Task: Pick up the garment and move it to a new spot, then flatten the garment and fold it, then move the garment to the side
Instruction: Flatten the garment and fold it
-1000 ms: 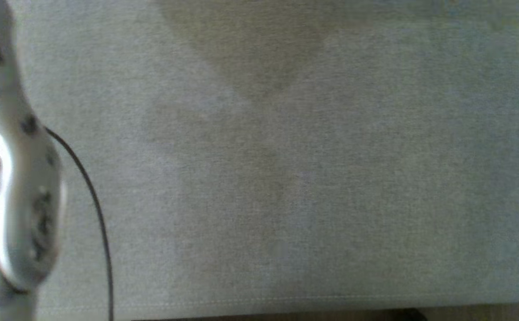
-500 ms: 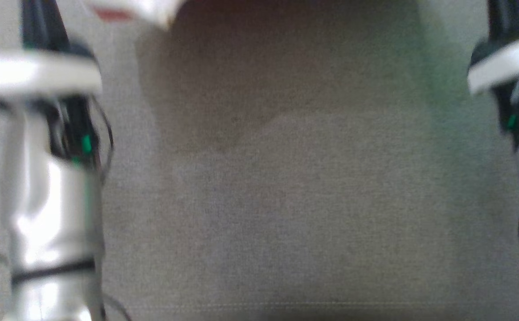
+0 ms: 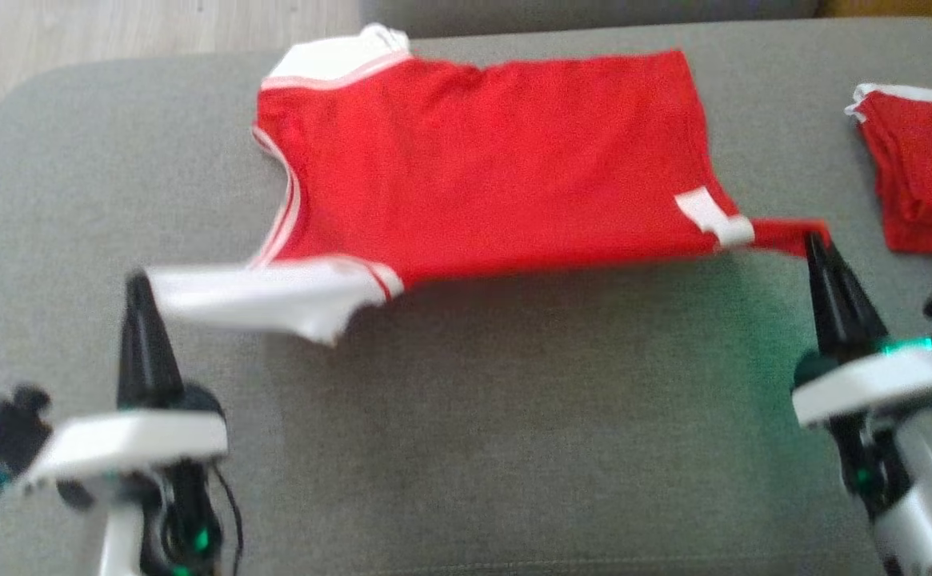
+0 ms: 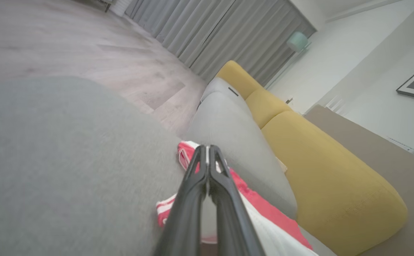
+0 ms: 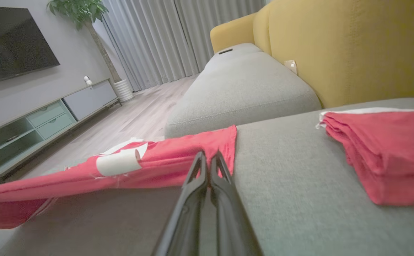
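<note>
Both tools are fully closed. The left tool (image 3: 139, 282) pinches the white sleeve (image 3: 250, 300) and the right tool (image 3: 816, 238) pinches the red hem corner (image 3: 786, 232). The red shirt (image 3: 482, 160) spans between them, near edge lifted off the grey sofa cushion (image 3: 514, 416), far half lying beyond the tips. This reads as the flatten step, so I'd hold the span taut, tips level, and lower evenly so no crease sets.

Room: there's plenty of bare cushion on my side of both tools. A folded red stack (image 3: 926, 176) lies just outboard of the right tool, so don't drag into it. Outboard of the left tool, the cushion rounds off to floor (image 3: 114, 32).
</note>
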{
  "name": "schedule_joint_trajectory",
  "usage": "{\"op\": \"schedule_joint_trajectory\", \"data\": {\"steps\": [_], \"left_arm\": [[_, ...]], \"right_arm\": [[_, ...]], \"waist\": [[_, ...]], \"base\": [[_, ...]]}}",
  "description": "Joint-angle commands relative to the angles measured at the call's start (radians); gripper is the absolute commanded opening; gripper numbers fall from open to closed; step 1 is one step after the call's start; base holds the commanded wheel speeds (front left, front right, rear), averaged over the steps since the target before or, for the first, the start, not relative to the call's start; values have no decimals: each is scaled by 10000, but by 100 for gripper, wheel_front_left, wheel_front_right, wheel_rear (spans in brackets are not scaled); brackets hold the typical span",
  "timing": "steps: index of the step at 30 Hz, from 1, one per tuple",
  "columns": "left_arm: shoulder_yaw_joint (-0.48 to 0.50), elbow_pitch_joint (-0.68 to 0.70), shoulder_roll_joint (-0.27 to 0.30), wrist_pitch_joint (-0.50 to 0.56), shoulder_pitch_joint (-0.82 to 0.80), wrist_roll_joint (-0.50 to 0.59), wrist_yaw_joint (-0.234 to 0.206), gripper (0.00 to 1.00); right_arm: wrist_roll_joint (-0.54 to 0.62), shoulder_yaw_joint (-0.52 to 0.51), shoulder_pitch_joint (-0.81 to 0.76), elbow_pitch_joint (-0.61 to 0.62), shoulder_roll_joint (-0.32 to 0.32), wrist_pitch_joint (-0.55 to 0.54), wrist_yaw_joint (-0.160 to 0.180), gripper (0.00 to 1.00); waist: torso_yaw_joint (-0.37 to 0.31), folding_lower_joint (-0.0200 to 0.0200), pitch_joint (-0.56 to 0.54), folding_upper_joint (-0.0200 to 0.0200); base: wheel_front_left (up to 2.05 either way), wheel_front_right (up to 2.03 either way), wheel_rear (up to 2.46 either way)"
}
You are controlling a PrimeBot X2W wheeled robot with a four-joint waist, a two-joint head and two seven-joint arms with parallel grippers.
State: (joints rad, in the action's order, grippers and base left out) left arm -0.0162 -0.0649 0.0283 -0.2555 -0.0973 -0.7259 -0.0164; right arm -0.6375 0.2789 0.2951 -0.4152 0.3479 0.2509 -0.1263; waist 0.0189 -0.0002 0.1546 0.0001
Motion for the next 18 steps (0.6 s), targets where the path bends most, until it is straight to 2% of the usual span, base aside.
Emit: {"op": "schedule_joint_trajectory", "data": {"steps": [1,10,14,18], "left_arm": [[260,448,222,-49,223,-108,-156,0],[25,2080,221,-60,2648,-931,-1266,0],[-275,2363,220,-61,2642,-1026,-1591,0],[-655,2194,220,-61,1901,-1048,-1767,0]], "right_arm": [[103,-90,-283,406,82,108,-44,0],[666,-886,-2287,1411,-296,-52,-44,0],[1063,-1115,-2465,1662,-425,-367,-44,0],[1277,-1150,-2233,1648,-559,-814,-44,0]], "waist": [[21,2,-180,-1],[-26,2,-689,-1],[-25,2,-669,-1],[61,2,-392,-1]], "base": [[0,0,0],[0,0,0],[0,0,0],[0,0,0]]}}
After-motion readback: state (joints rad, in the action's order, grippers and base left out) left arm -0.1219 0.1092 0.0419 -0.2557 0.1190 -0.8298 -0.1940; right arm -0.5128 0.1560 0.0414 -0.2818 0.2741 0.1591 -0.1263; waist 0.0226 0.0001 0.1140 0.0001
